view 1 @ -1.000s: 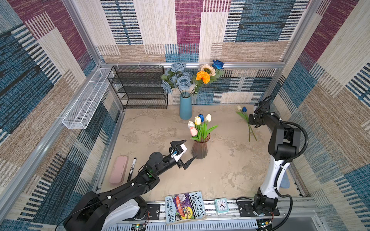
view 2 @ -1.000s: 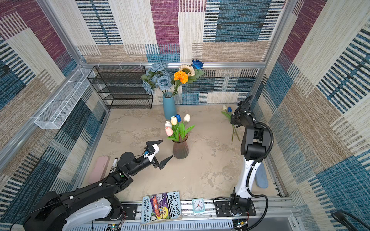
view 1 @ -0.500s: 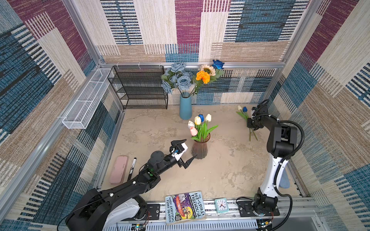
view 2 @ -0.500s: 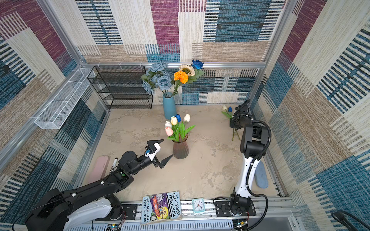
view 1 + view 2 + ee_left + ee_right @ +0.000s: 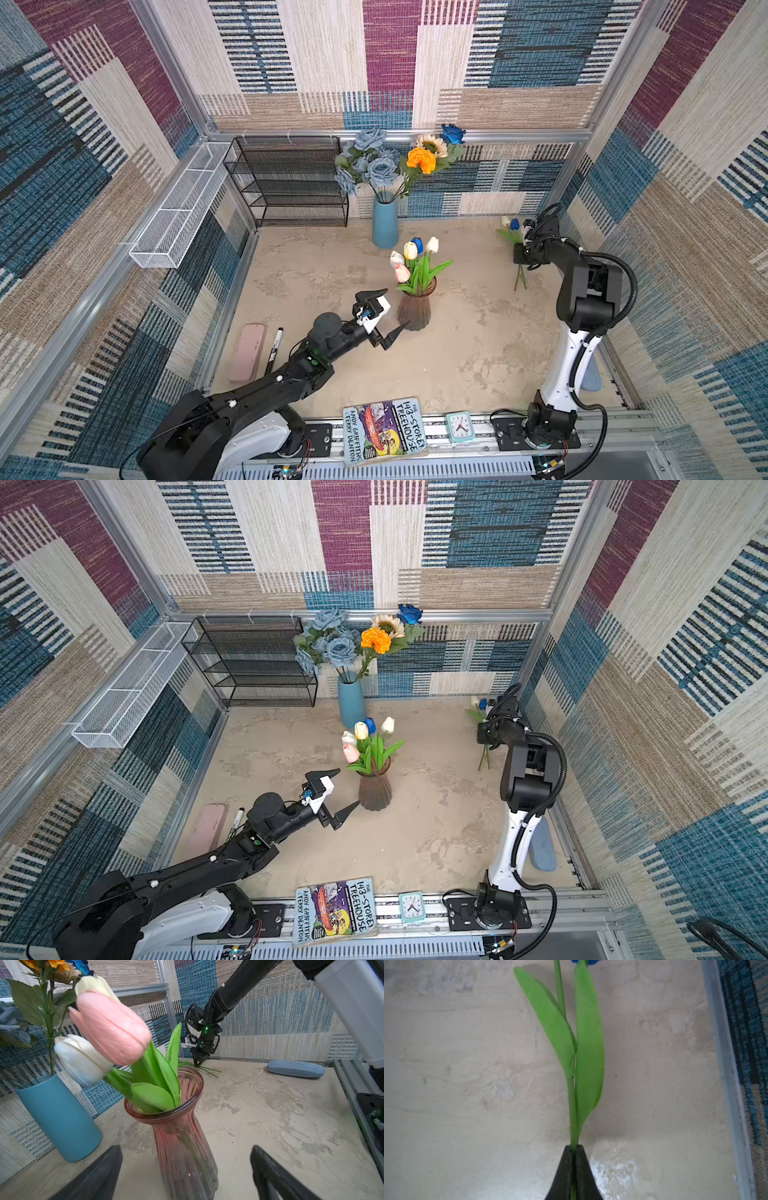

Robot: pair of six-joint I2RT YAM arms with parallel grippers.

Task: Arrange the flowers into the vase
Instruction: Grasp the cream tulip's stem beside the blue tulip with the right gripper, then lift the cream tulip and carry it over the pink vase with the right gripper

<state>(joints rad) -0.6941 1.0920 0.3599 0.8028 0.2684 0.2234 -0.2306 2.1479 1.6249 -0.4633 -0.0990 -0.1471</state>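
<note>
Left gripper of mine hangs beside the glass vase, its jaws spread wide with nothing between them. One pink case and one marker lie on the desk at its left side. The glass vase stands upright near the middle of the desk. In both top views I count five tulips in it: two white, one pink, one yellow, one blue. My left wrist view shows only three of these heads, the pink, the yellow and one white, but it shows clearly how the stems go down through the ribbed neck.

Behind, at the back wall, stands one blue vase with a bunch of dusty-blue roses, one orange marigold, one cream sunflower and one deep-blue rose. At the front edge are one book and one small clock.

Further right, near the right wall, two loose tulips lie on the desk, one white and one blue. My right gripper is down on them. The top views hide its jaws; the right wrist view shows them pressed together on one green stem, with two leaves along it. To which of the two heads this stem belongs I cannot tell. One grey-blue case, whole in the left wrist view, is half covered by my right arm in the top views.
</note>
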